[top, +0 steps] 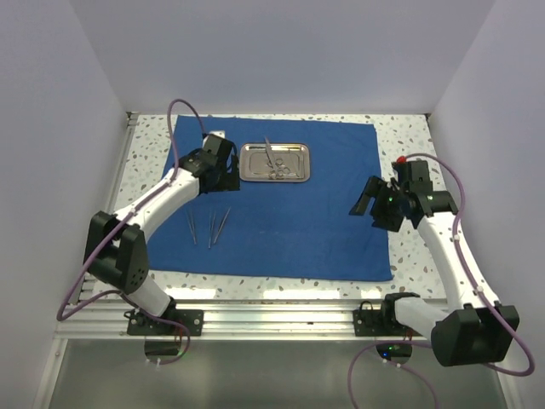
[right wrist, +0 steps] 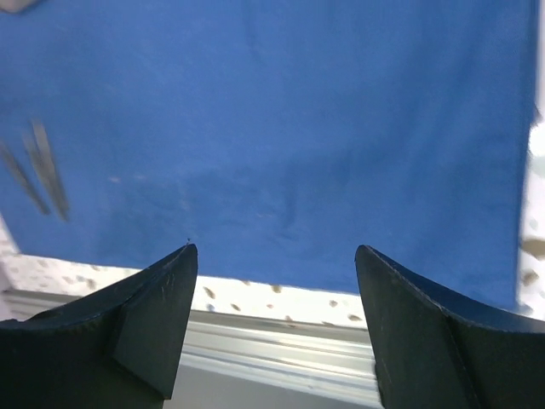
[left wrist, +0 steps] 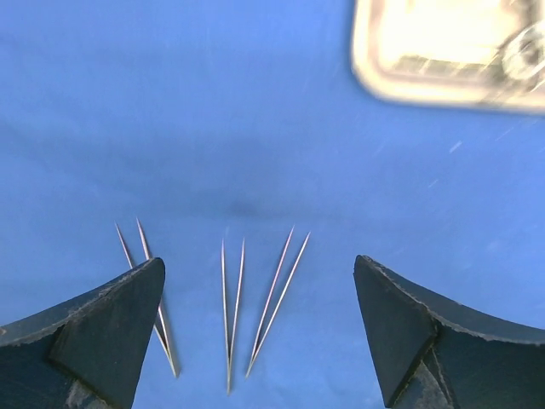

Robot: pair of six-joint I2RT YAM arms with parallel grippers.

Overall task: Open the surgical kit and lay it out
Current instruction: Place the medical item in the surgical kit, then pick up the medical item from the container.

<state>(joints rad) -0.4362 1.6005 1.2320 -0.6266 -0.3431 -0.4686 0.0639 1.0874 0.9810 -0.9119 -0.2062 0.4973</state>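
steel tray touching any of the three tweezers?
Apart. The top external view shows a strip of bare blue cloth between the tray and the tweezers lying nearer the arms.

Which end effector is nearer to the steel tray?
Left. The left end effector hovers beside the steel tray, at its left edge; the right end effector is farther, over the blue cloth to its right.

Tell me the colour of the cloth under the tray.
The cloth is plain royal blue, clearest in the top view.

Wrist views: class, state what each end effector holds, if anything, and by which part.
Nothing. The left end effector and the right end effector are both open and empty above the blue cloth.
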